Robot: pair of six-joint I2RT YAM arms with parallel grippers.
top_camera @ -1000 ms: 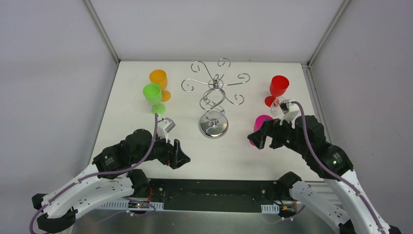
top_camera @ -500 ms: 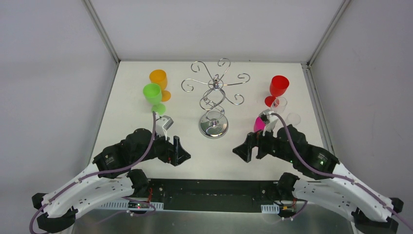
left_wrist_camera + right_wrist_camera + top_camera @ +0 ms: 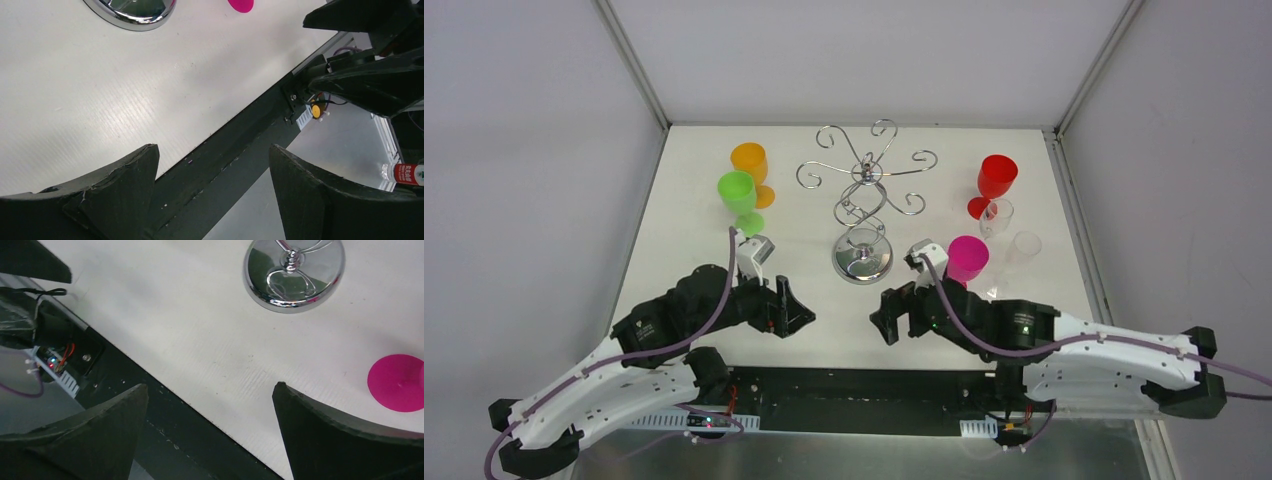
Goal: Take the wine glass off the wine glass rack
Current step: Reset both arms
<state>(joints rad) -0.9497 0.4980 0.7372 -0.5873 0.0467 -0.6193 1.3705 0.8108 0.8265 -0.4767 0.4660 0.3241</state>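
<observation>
White table (image 3: 692,232) | pink wine glass (image 3: 967,258) upright, outside spread right fingers (image 3: 886,322)

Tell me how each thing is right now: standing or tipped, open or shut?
wine glass rack: upright, nothing hanging on its arms.
orange glass: upright on the table.
green glass: upright.
red glass: upright.
pink glass: upright, off the rack.
far clear glass: seems upright.
near clear glass: seems upright.
left gripper: open, empty.
right gripper: open, empty.
</observation>
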